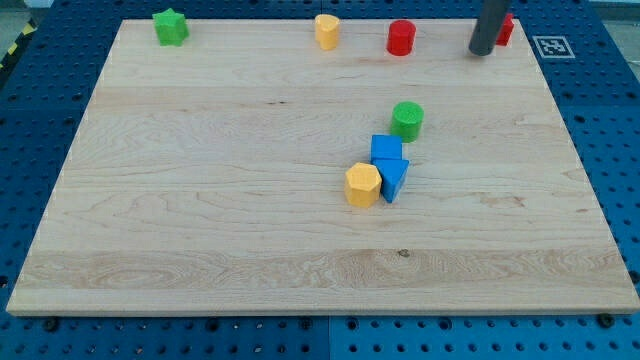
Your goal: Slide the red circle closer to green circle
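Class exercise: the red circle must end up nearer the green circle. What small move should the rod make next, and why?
Probably shift my tip toward the view's left and top, to get behind the red circle: the green circle lies below it in the view.

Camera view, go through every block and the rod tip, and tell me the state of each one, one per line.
my tip: at the view's top right, right of the red circle
red circle: upright, alone, untouched
green circle: upright, just above the blue cube
blue cube: against the blue triangle
blue triangle: touching the yellow hexagon
yellow hexagon: upright
yellow block: upright, alone
green star: alone, top left
red block: partly hidden behind the rod
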